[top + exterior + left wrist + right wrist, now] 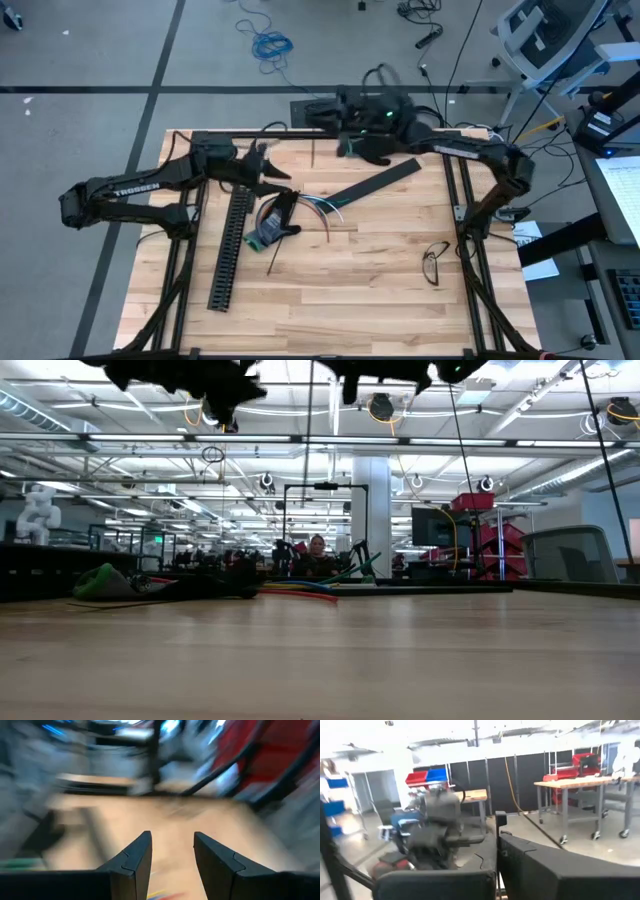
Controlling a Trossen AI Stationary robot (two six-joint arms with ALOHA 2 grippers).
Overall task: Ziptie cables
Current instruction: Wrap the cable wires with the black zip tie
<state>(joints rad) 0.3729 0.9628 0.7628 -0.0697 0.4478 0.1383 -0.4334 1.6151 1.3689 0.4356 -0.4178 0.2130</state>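
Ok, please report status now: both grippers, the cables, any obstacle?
Left gripper open, empty, above the table. Right gripper shut, parked at far edge. Cables loose, no ziptie visible. Black slotted channel beside them.

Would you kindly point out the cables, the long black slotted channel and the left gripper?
cables point(322, 205): high view, on the loose coloured wire ends.
slotted channel point(230, 250): high view, on its middle stretch.
left gripper point(172, 865): left wrist view, midway between its open fingertips.

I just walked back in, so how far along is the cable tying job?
Nothing looks tied yet. The cables lie loose and fanned out on the table beside the black slotted channel. The left gripper hangs over them, open and empty. The right gripper waits shut at the back edge. Gathering and tying remain.
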